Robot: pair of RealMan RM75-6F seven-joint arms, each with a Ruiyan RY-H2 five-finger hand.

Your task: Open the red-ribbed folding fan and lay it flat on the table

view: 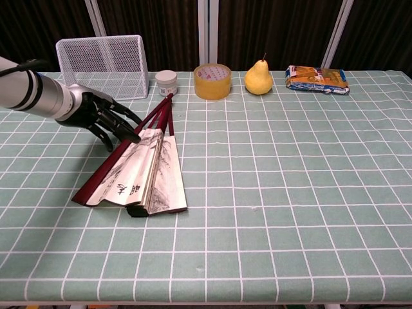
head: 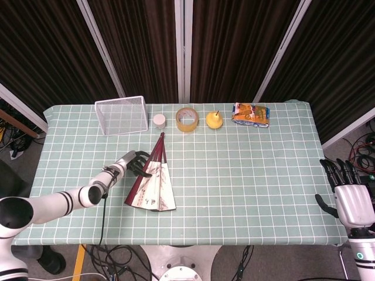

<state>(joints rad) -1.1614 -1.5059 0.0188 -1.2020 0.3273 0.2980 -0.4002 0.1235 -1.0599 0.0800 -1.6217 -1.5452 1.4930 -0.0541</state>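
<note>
Left hand: my left hand (view: 103, 120) sits at the outer red rib of the fan, fingers spread and curved, tips at or just over the rib; nothing gripped that I can see
Right hand: my right hand (head: 351, 196) hangs past the worktop's right edge, fingers apart and holding nothing
Fan: the folding fan (view: 138, 168) lies on the green checked worktop (view: 290, 167), only partly spread, a narrow wedge with its pivot near the small white jar (view: 166, 82)
Done: fan down flat
Left: I judge most of the spreading remains, ribs drawn wide
</note>
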